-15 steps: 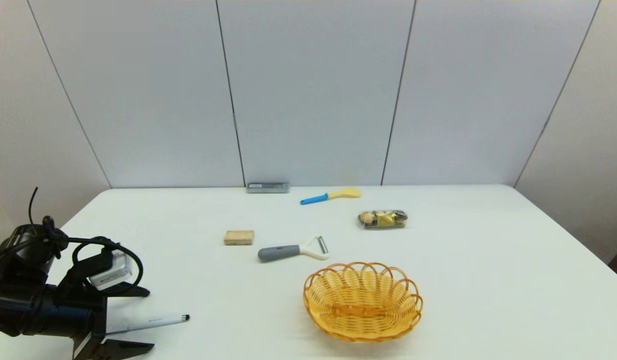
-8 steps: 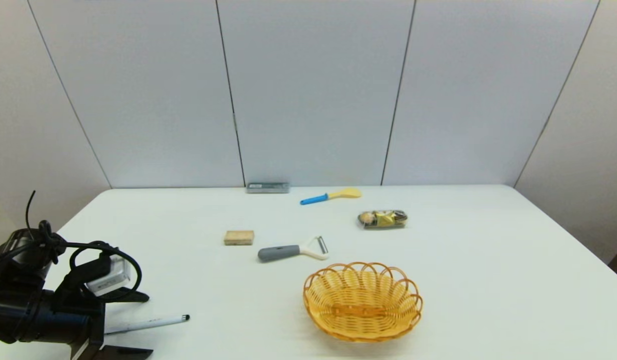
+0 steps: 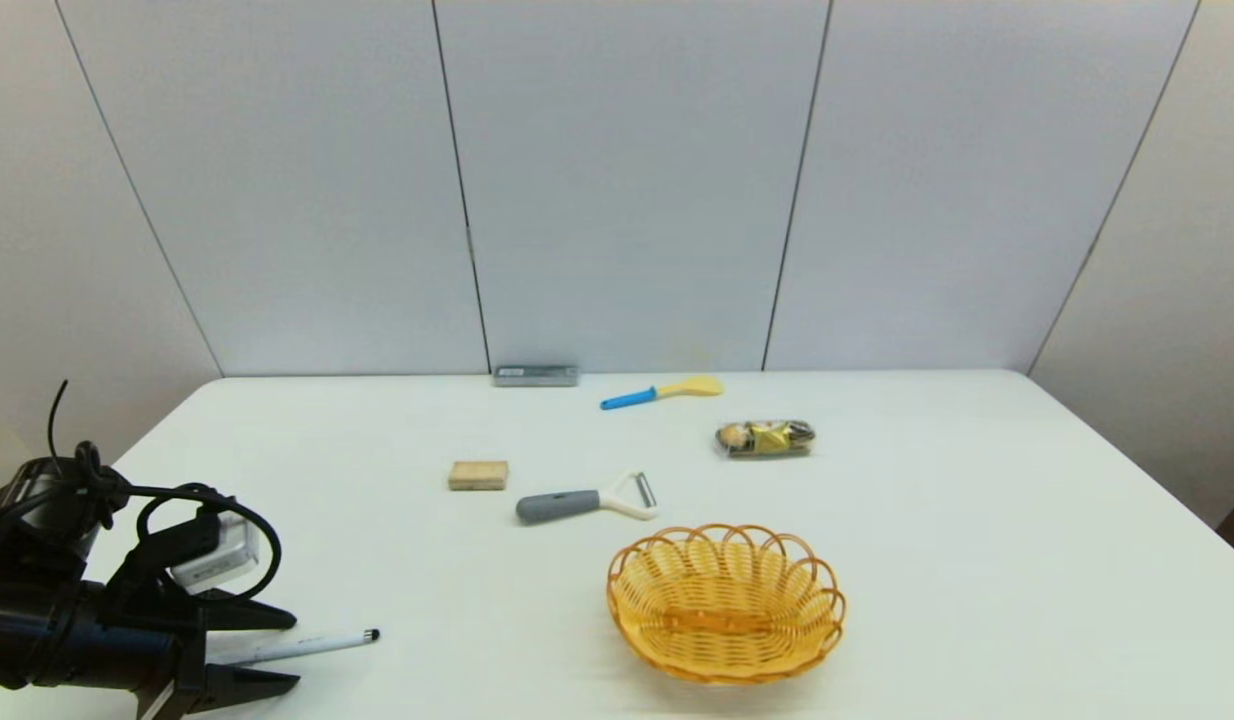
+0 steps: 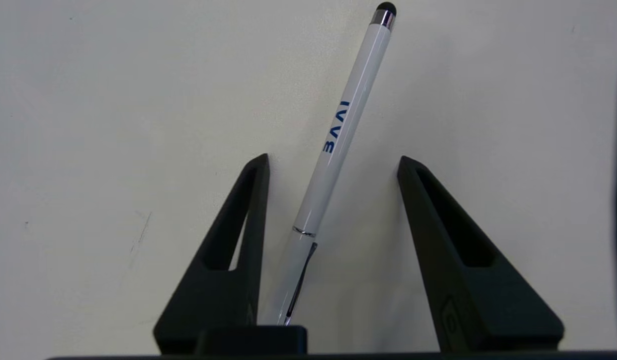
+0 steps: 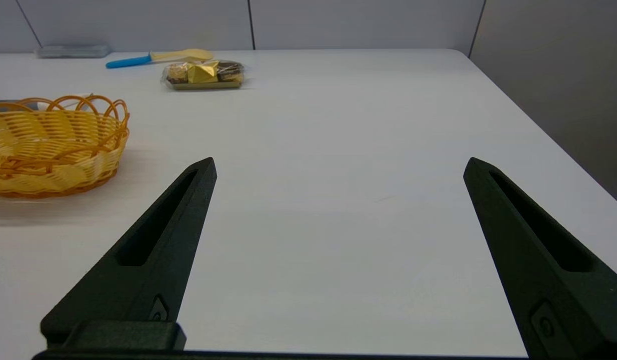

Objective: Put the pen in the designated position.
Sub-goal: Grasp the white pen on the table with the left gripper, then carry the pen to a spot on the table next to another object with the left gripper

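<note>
The pen (image 3: 307, 646) is slim and white with a small black tip, and it lies flat on the white table near the front left corner, tip pointing right. My left gripper (image 3: 289, 651) is down at table level with one finger on each side of the pen's rear half. In the left wrist view the pen (image 4: 353, 95) runs between the fingers of the left gripper (image 4: 333, 159), with a gap showing on both sides, so the gripper is open. My right gripper (image 5: 339, 160) is out of the head view; its own view shows it wide open, holding nothing, over the table's right side.
A woven yellow basket (image 3: 722, 530) stands at front centre. Behind it lie a grey-handled peeler (image 3: 577, 503), a small wooden block (image 3: 478, 475), a packet of sweets (image 3: 765, 438), a blue-handled yellow spoon (image 3: 657, 392) and a grey box (image 3: 535, 375) by the wall.
The left gripper's fingers have drawn closer together around the pen, and the arm has drawn back a little towards the picture's left edge. The pen has stayed where it lay.
</note>
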